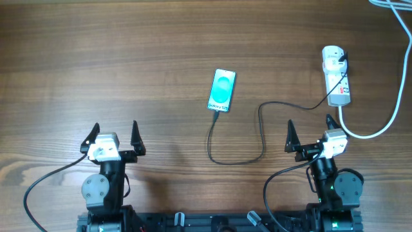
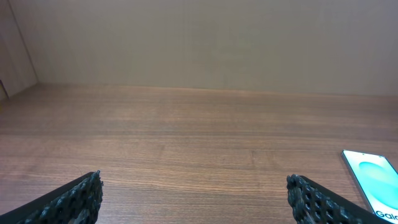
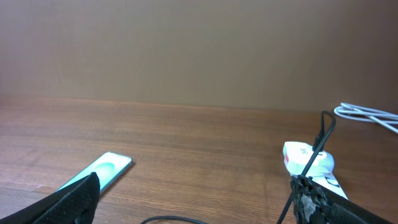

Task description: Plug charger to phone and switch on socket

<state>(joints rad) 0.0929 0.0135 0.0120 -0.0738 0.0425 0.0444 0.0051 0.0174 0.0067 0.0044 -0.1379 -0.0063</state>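
The phone (image 1: 222, 89) lies flat mid-table, cyan screen up, its white lettered strip at the near end. It also shows in the left wrist view (image 2: 373, 182) and in the right wrist view (image 3: 99, 171). The thin black charger cable (image 1: 260, 132) runs from the phone's near end in a loop to the black plug in the white socket strip (image 1: 335, 75) at the far right. The strip shows in the right wrist view (image 3: 311, 160). My left gripper (image 1: 114, 137) is open and empty near the front left. My right gripper (image 1: 309, 133) is open and empty, just in front of the strip.
A thick white cord (image 1: 393, 116) curves from the strip's near end out to the right edge and back up past the top right corner. Bare wooden tabletop (image 1: 129, 64) spreads across the left and the middle.
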